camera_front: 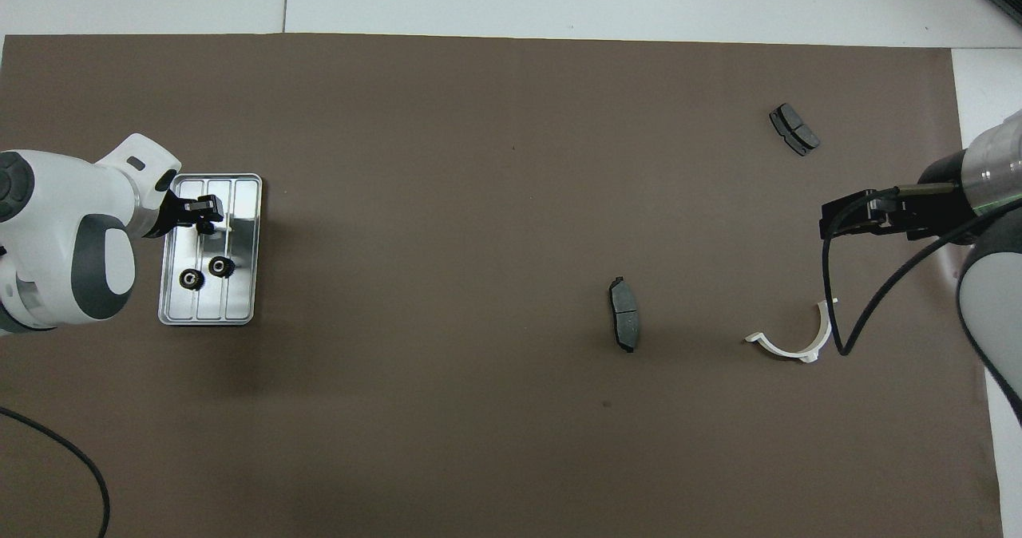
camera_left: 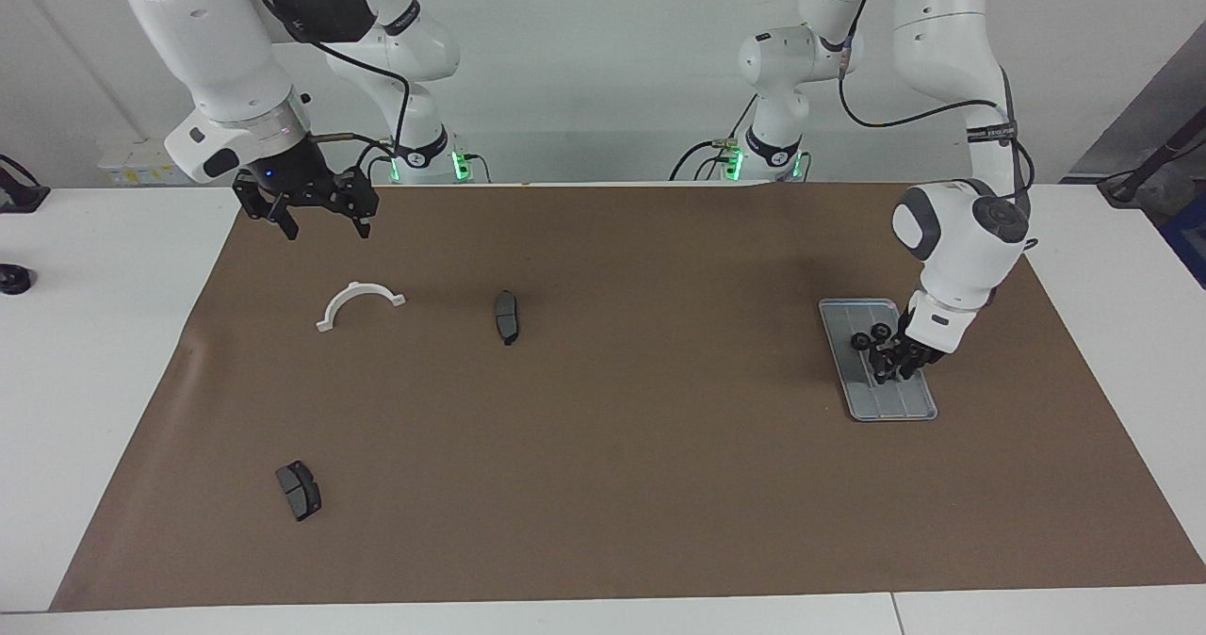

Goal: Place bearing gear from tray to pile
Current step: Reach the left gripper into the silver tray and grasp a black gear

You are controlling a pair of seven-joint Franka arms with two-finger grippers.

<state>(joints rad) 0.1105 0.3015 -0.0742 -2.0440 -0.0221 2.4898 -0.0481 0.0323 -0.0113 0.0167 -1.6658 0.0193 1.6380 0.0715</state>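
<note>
Bearing gear (camera_front: 206, 225), third of three on tray (camera_left: 914, 407), sits at the tray end farther from robots, between the left gripper's (camera_left: 886, 369) fingers; jaws narrowed around it, firm grip cannot be told. Two more gears (camera_front: 220, 267) lie mid-tray. Tray near mat's (camera_left: 612, 447) left-arm edge. Right gripper (camera_left: 322, 227) waits, jaws wide and holding nothing, over the mat's right-arm side. Brake pads (camera_left: 507, 316) toward right-arm end.
</note>
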